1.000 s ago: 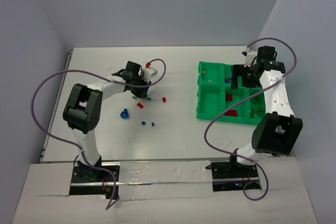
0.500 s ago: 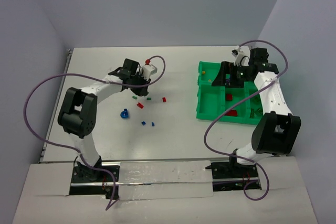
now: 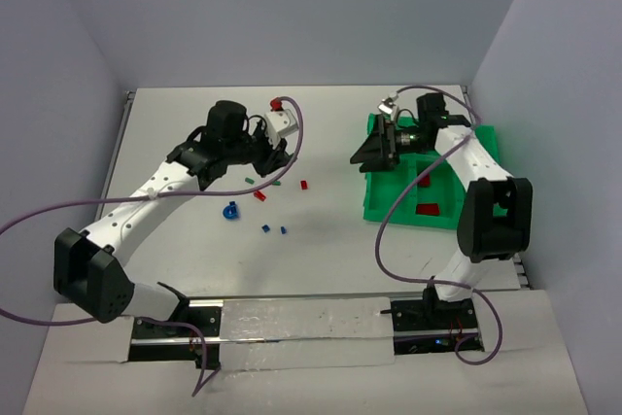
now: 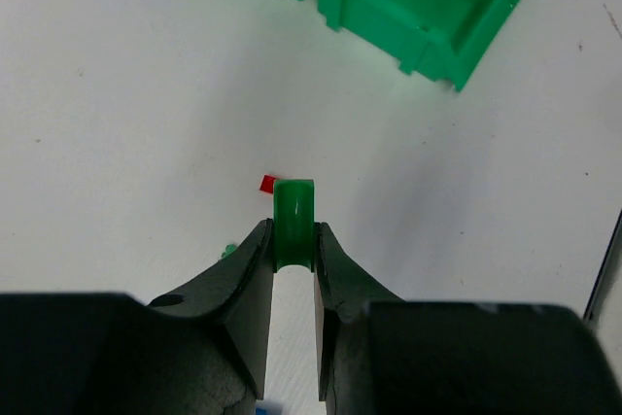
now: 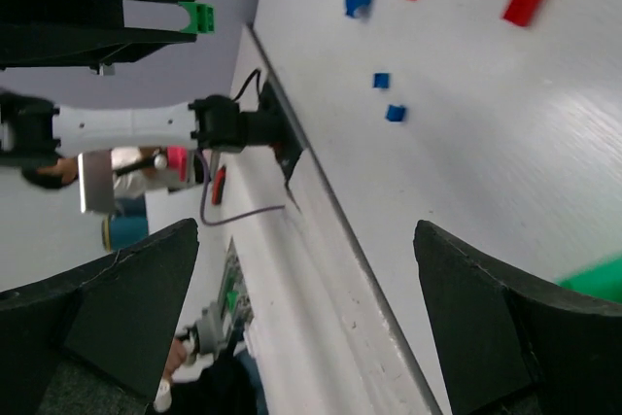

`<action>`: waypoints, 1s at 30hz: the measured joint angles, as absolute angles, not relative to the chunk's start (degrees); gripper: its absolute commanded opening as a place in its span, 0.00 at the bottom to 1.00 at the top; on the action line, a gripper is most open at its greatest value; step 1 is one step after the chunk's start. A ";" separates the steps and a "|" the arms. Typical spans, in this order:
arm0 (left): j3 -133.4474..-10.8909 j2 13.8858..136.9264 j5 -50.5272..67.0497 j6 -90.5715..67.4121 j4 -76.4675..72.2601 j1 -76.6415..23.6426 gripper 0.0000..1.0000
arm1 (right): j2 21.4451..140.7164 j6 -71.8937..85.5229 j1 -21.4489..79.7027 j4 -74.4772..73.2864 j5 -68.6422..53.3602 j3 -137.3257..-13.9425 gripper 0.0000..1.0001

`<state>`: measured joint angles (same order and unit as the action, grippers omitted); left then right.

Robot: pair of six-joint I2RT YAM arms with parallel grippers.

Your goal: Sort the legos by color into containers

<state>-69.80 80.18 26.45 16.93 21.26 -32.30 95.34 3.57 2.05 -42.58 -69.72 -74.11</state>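
My left gripper [image 4: 293, 240] is shut on a small green lego [image 4: 293, 213] and holds it above the table. From above, this gripper [image 3: 276, 164] hangs over the loose legos: a red one [image 3: 303, 184], another red one [image 3: 259, 194], a green one [image 3: 250, 181], a blue ring [image 3: 230, 210] and two tiny blue ones [image 3: 264, 228]. The green tray of containers [image 3: 370, 209] lies to the right, with red legos [image 3: 428, 209] in it. My right gripper [image 3: 374, 151] stands open at the tray's left edge, tilted toward the table, with nothing between its fingers [image 5: 97, 308].
The right wrist view shows the table's near edge [image 5: 330, 211], the left arm's base beyond it, the scattered legos [image 5: 524, 4] and a corner of the tray [image 5: 604, 279]. Purple cables loop around both arms. Walls close in the table at the back and sides.
My left gripper has closed on the green lego, lifted and shifted right. My right gripper has swung left from over the tray's back compartments to its left edge, staying open.
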 measured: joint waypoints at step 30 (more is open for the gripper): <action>-70.35 79.94 27.31 16.67 26.02 -39.44 0.07 | 107.72 8.97 22.36 -40.42 -74.79 -86.60 0.43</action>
